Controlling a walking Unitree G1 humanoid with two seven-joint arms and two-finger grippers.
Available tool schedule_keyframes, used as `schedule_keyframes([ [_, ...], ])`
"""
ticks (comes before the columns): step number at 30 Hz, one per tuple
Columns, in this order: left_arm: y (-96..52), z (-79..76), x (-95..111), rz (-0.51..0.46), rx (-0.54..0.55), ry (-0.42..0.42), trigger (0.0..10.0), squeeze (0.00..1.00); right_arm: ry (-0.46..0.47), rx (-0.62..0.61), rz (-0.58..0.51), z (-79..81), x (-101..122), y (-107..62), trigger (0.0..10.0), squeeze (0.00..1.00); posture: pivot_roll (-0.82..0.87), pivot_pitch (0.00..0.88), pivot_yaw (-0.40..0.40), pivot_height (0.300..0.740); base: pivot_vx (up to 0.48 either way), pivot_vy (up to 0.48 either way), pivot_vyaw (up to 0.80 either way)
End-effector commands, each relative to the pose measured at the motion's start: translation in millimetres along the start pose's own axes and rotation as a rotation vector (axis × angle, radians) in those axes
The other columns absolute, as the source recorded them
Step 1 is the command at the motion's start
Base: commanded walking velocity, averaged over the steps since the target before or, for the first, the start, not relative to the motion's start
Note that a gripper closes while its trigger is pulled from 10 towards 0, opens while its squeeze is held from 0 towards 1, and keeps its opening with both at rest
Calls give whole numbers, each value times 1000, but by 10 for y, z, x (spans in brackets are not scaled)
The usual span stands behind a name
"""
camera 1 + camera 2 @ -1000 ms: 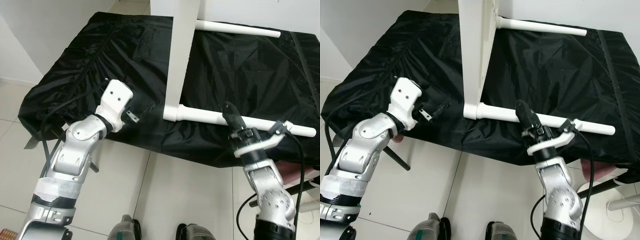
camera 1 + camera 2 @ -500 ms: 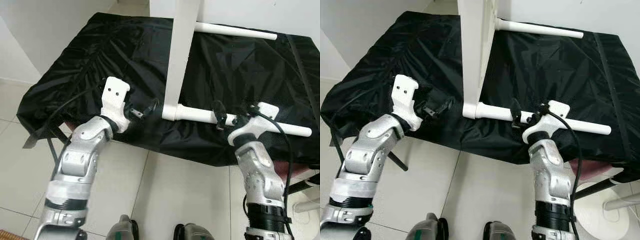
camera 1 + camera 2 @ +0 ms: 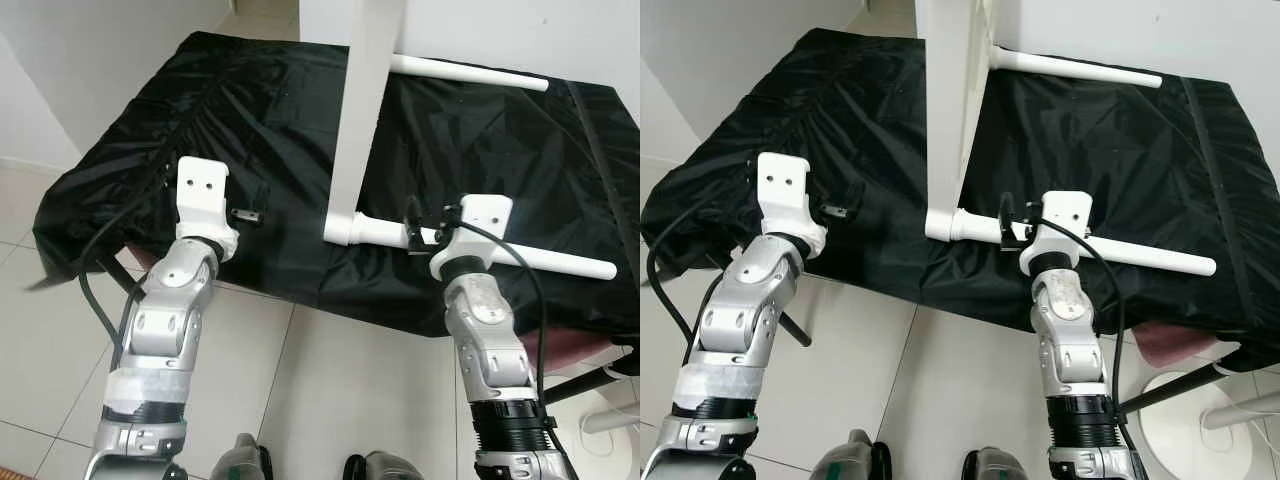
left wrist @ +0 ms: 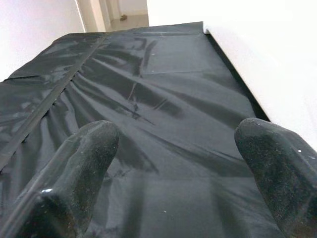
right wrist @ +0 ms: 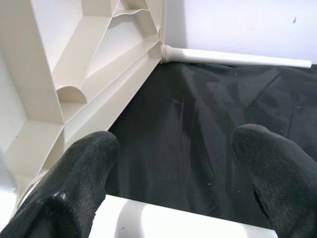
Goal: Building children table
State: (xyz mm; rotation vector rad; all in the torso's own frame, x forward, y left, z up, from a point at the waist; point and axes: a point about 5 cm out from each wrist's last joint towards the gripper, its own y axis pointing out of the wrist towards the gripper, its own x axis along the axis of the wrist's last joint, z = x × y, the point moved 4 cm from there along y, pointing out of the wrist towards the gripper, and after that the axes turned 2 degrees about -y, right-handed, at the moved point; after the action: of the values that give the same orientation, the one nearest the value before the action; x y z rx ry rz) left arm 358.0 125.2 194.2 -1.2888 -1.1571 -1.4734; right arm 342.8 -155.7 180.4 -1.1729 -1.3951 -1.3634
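Item: white children's table, part-built. We see its tabletop (image 3: pixel 945 100) standing on edge on a black cloth (image 3: pixel 230 110) that covers the work surface, the ribbed underside (image 5: pixel 74 64) facing our right wrist camera.

Item: near leg (image 3: pixel 530 257), a white tube running out from the tabletop's lower corner, lying along the cloth close to its front edge.

Item: far leg (image 3: pixel 1080 70), a second white tube running out from the tabletop's farther corner, parallel to the near one.

Item: our right gripper (image 3: pixel 418 224), reaching over the near leg just beside the socket where it meets the tabletop. The wrist view shows the fingers (image 5: pixel 74 173) spread wide, one on each side of the frame, with the leg's white surface (image 5: pixel 188 220) directly below and between them; we cannot tell whether they touch it.

Item: our left gripper (image 3: pixel 245 213), held low over the cloth well to the left of the tabletop. Its fingers (image 4: pixel 84 158) are likewise spread wide, with nothing between them but wrinkled black cloth.

Item: pale tiled floor (image 3: pixel 330 390) below the surface's front edge
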Motion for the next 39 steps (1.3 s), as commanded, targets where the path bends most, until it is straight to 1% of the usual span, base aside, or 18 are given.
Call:
schedule_keyframes([
  [1, -25, 8, -99, 11, 48, 27, 10000, 0, -24, -22, -16, -7, -17, 3, 10000, 0, -50, 0, 1, 740, 0, 0, 0],
  [3, -20, 6, -132, 19, 56, 9, 10000, 0, -43, -26, -29, -21, -27, -5, 10000, 0, -60, 0, 6, 740, 0, 0, 0],
  [7, -9, 19, -132, 24, 61, 0, 10000, 0, -47, -28, -34, -30, -27, -9, 10000, 0, -71, 0, 7, 740, 0, 0, 0],
  [9, 36, 58, -58, 4, 96, 18, 10000, 0, -59, -37, -54, -51, 27, 12, 10000, 0, -98, 14, 7, 740, 0, 0, 0],
  [12, 36, 58, -58, 4, 96, 18, 10000, 0, -59, -37, -54, -51, 27, 12, 10000, 0, -98, 14, 7, 740, 0, 0, 0],
  [14, 36, 72, 13, -27, 110, 42, 10000, 0, -75, -59, -83, -88, 113, -2, 10000, 0, -113, 56, 27, 740, 0, 0, 0],
  [17, 24, 77, 24, -36, 111, 44, 10000, 0, -79, -68, -90, -95, 131, -17, 10000, 0, -117, 63, 33, 740, 0, 0, 0],
  [21, 1, 81, 22, -40, 103, 47, 10000, 0, -93, -84, -79, -100, 109, -66, 10000, 0, -147, 90, 55, 740, 0, 0, 0],
  [24, 9, 80, 14, -35, 95, 45, 10000, 0, -107, -110, -94, -120, 150, -108, 10000, 0, -162, 114, 69, 740, 0, 0, 0],
  [26, 3, 62, 28, -40, 71, 40, 10000, 0, -115, -120, -97, -122, 162, -150, 10000, 0, -169, 124, 77, 740, 0, 0, 0],
  [36, -27, 52, 36, -44, 52, 25, 10000, 0, -122, -118, -90, -109, 137, -193, 10000, 0, -156, 134, 86, 740, 0, 0, 0],
  [37, -44, 69, 33, -42, 49, 21, 10000, 0, -124, -110, -90, -77, 142, -203, 10000, 0, -154, 132, 88, 740, 0, 0, 0],
  [39, -47, 75, 31, -41, 48, 21, 10000, 0, -123, -109, -91, -65, 148, -203, 10000, 0, -154, 131, 92, 740, 0, 0, 0],
])
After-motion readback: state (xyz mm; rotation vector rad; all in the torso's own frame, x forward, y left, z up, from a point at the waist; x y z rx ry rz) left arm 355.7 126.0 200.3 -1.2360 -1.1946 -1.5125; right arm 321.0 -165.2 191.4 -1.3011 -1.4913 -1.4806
